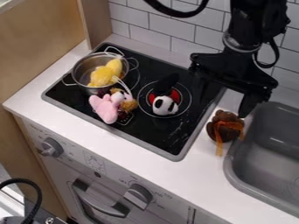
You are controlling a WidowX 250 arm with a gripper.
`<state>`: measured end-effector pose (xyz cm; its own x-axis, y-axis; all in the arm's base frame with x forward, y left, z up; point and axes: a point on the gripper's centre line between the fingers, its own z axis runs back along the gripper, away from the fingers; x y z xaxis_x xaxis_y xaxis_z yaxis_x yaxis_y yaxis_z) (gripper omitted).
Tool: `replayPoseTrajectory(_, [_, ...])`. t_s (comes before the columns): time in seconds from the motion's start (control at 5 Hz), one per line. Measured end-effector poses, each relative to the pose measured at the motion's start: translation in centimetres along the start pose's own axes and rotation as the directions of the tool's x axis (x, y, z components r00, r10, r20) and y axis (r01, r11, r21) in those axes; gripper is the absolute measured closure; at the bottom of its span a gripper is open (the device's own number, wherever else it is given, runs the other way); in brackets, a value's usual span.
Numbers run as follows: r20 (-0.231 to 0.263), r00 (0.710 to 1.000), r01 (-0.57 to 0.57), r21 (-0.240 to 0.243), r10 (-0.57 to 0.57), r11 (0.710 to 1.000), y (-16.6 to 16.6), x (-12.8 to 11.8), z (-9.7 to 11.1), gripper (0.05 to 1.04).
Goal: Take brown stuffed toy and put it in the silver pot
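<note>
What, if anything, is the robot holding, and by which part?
Nothing is held: the hand hangs open, and the brown stuffed toy near it sits on the counter, between the stove and sink.

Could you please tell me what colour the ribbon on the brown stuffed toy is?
Orange; the ribbon shows in the camera view.

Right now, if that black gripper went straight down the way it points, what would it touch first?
Probably the brown stuffed toy on the white counter, though the gripper's height is unclear; slightly off line, it could meet the counter behind the toy.
</note>
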<state>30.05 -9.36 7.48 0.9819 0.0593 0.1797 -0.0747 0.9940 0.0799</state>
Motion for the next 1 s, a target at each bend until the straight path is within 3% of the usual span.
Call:
replayPoseTrajectory(0.2, [-0.030, 1.000, 0.005, 0.014, -0.005, 1.000, 0.1, -0.5, -1.0, 0.083])
replayPoseTrajectory(0.4, [-0.031, 0.999, -0.013, 0.023, 0.013, 1.000, -0.6, 0.0, -2.9, 0.083])
replayPoseTrajectory(1.0, [0.044, 0.997, -0.065, 0.033, 0.063, 0.997, -2.8, 2.2, -6.5, 0.083])
